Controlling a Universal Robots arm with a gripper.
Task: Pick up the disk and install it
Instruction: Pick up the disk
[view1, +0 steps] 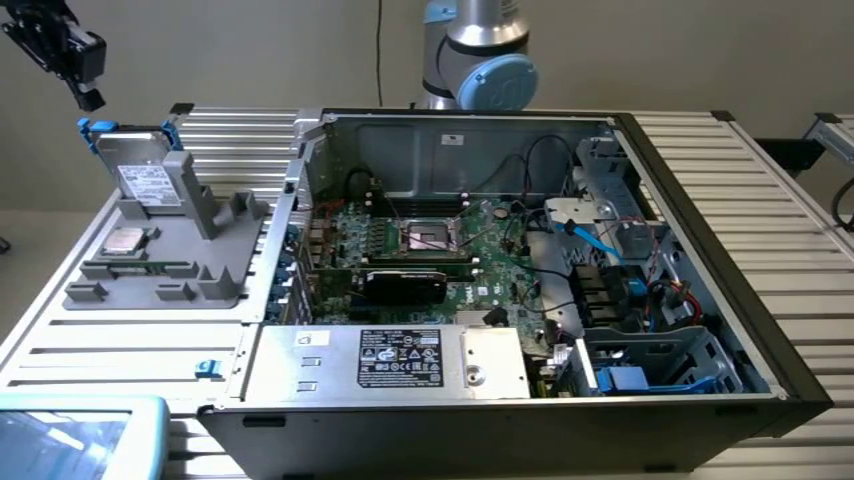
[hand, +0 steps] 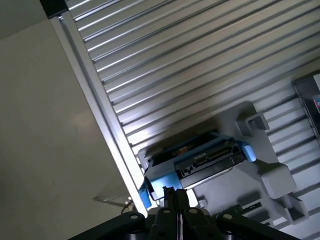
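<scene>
While shut, empty jaws hover above the disk (view1: 142, 172) at the exterior view's ten o'clock, pickup is unstarted; grasping needs them opened.

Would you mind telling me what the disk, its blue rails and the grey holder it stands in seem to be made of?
The disk: likely metal, a dull silver-grey casing with hard, flat faces. Its blue rails: probably plastic, saturated colour, smooth moulded look. The grey holder: matte, uniform grey with blocky shapes, perhaps plastic.
</scene>
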